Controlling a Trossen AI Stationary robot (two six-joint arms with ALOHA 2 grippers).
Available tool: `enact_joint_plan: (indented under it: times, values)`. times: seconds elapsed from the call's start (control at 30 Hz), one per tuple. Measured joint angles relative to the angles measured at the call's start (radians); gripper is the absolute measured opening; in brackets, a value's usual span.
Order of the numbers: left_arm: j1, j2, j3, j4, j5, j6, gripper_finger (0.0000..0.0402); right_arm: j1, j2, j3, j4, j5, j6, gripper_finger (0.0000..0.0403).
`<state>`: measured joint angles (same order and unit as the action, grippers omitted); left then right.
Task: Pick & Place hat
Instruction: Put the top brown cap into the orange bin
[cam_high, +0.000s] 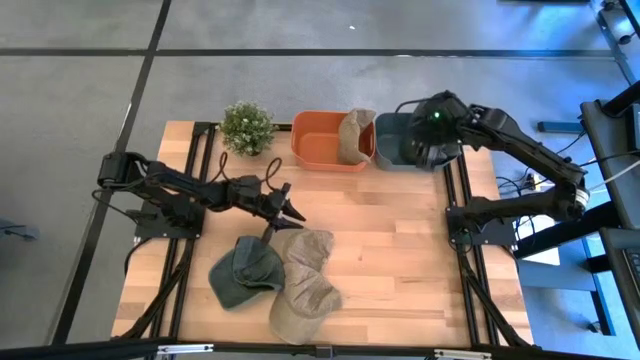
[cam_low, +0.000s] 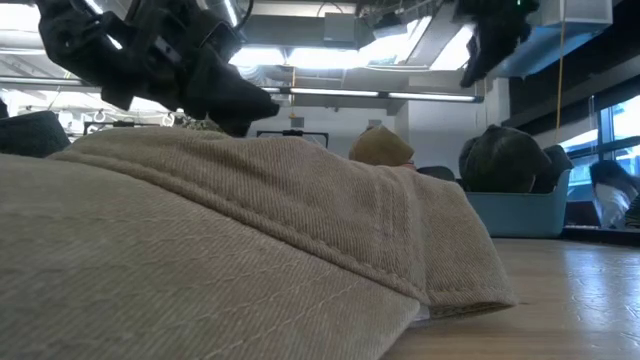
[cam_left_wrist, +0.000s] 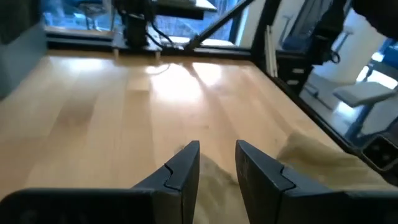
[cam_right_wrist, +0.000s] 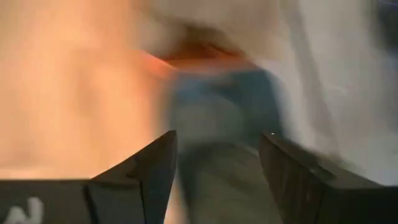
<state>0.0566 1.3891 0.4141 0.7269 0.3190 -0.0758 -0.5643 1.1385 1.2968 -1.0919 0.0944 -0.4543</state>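
Observation:
Three hats lie near the table's near edge in the high view: a dark green hat (cam_high: 245, 270), a tan hat (cam_high: 308, 248) and a second tan hat (cam_high: 300, 305) partly under it. My left gripper (cam_high: 287, 212) hovers open just beyond the first tan hat's far edge; the left wrist view shows the gripper (cam_left_wrist: 217, 154) over tan cloth (cam_left_wrist: 311, 155). My right gripper (cam_high: 432, 130) hangs open and empty over the blue bin (cam_high: 392, 142). In the low view a dark green hat (cam_low: 505, 155) sits in that bin. Another tan hat (cam_high: 355, 135) leans on the orange bin's (cam_high: 322, 140) right wall.
A small potted plant (cam_high: 247, 127) stands at the table's far edge, left of the orange bin. Bare wood (cam_high: 400, 250) fills the table's middle and right half. The right arm's base (cam_high: 480, 215) stands at the right edge, and the left arm's base (cam_high: 150, 210) at the left.

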Motion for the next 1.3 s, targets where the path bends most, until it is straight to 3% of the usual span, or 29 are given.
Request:
enact_joint_plan:
  times: [0.1,0.2,0.33,0.47,0.6,0.87,1.1,1.3]
  values:
    - [-0.036,0.0,0.0,-0.006,-0.003,-0.028,0.01,0.09,0.002,-0.026,0.016,-0.122,0.08,0.0226]
    - [-0.063,0.0,0.0,-0.022,-0.025,-0.041,0.01,0.204,0.004,-0.092,0.086,-0.121,0.174,0.0226]
    - [-0.085,0.0,0.0,-0.059,-0.101,-0.041,0.01,0.367,0.005,-0.219,0.246,-0.066,0.305,0.0226]
    - [-0.091,0.0,0.0,-0.109,-0.126,-0.055,0.01,0.509,0.005,-0.328,0.414,0.054,0.413,0.0226]
    - [-0.091,0.0,0.0,-0.136,-0.165,-0.077,0.01,0.605,0.005,-0.449,0.639,0.145,0.448,0.0226]
    - [-0.091,0.034,0.018,-0.155,-0.187,-0.097,0.01,0.676,0.005,-0.623,0.897,0.148,0.456,0.0226]
    - [-0.091,0.146,0.1,-0.154,-0.178,-0.068,0.0102,0.675,0.005,-0.649,0.915,0.151,0.501,0.0226]
    - [-0.091,0.19,0.133,-0.178,-0.163,-0.062,0.0133,0.675,0.004,-0.649,0.917,0.151,0.5,0.0226]
